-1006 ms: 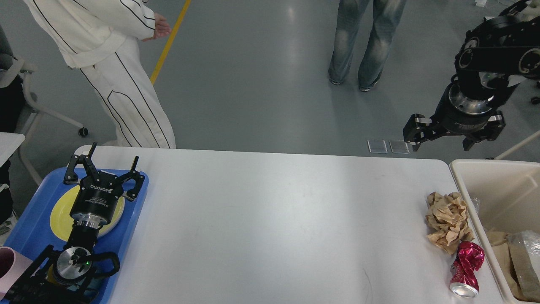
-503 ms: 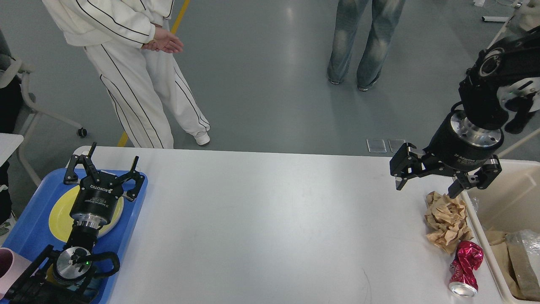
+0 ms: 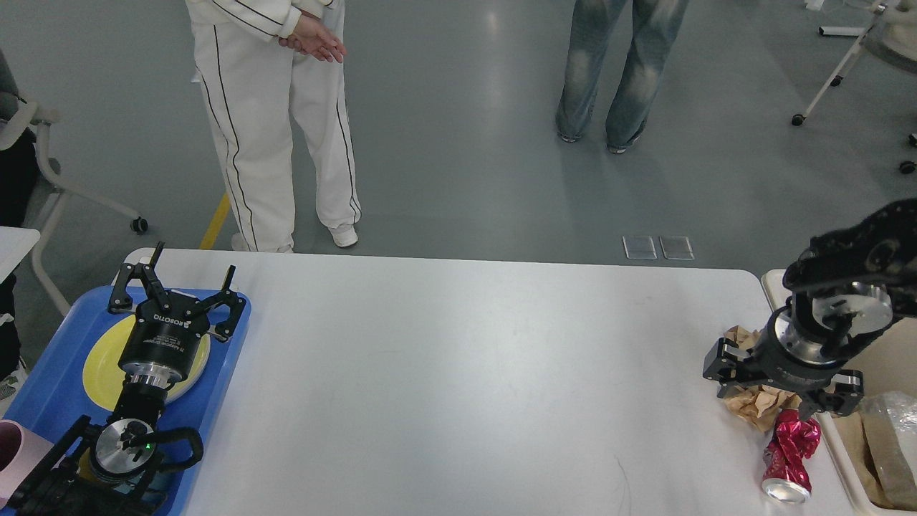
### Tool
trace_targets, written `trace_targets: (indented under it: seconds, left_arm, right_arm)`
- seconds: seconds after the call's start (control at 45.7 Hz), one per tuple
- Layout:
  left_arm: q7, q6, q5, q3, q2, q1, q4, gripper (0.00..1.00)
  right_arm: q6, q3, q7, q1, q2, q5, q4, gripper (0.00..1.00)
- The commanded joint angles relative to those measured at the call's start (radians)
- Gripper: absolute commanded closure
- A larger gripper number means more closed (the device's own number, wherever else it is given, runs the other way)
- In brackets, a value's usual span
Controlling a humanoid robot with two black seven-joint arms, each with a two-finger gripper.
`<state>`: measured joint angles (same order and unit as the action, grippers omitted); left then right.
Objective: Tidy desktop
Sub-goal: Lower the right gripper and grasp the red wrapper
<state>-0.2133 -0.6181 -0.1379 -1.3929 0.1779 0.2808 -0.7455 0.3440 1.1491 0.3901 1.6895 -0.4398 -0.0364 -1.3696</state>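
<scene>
The white desktop (image 3: 466,373) fills the middle of the head view. Near its right edge lies a crumpled brown paper ball (image 3: 751,407), mostly covered by my right gripper (image 3: 777,390). That gripper points down over the paper, its two fingers spread well above it, open. Just in front of the paper lies a crushed red can (image 3: 791,448). My left gripper (image 3: 172,287) stands open at the far left, above a yellow plate (image 3: 100,365) on a blue tray (image 3: 50,387), with nothing between its fingers.
A cream-beige bin (image 3: 772,283) holding paper and plastic scraps stands against the desktop's right edge. A pink cup (image 3: 14,444) shows at the bottom left. Two people stand on the floor beyond the far edge, and a chair (image 3: 43,158) at the left.
My right arm has swung down from high above the far right corner to well above the paper ball, still open. The person in white walked right. The left arm stayed still.
</scene>
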Motion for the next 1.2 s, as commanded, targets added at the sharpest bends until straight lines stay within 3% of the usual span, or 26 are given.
trace_targets:
  seconds: [0.0, 0.175, 0.372, 0.525, 1.181]
  left_arm:
    - [0.000, 0.000, 0.000, 0.000, 0.000, 0.000, 0.000, 0.04]
    - [0.000, 0.000, 0.000, 0.000, 0.000, 0.000, 0.000, 0.04]
    - [0.000, 0.000, 0.000, 0.000, 0.000, 0.000, 0.000, 0.04]
    - [0.000, 0.000, 0.000, 0.000, 0.000, 0.000, 0.000, 0.04]
    - [0.000, 0.000, 0.000, 0.000, 0.000, 0.000, 0.000, 0.04]
  right_arm:
    - [-0.017, -0.002, -0.005, -0.134, 0.003, 0.056, 0.073, 0.06]
    - [-0.078, -0.015, -0.008, -0.301, -0.003, 0.063, 0.256, 0.08]
    - [-0.145, -0.019, -0.010, -0.387, -0.004, 0.061, 0.302, 0.08]
    - [-0.140, -0.048, -0.010, -0.474, 0.006, 0.056, 0.406, 0.09]
    - [-0.163, -0.103, -0.010, -0.576, 0.018, 0.061, 0.437, 0.09]
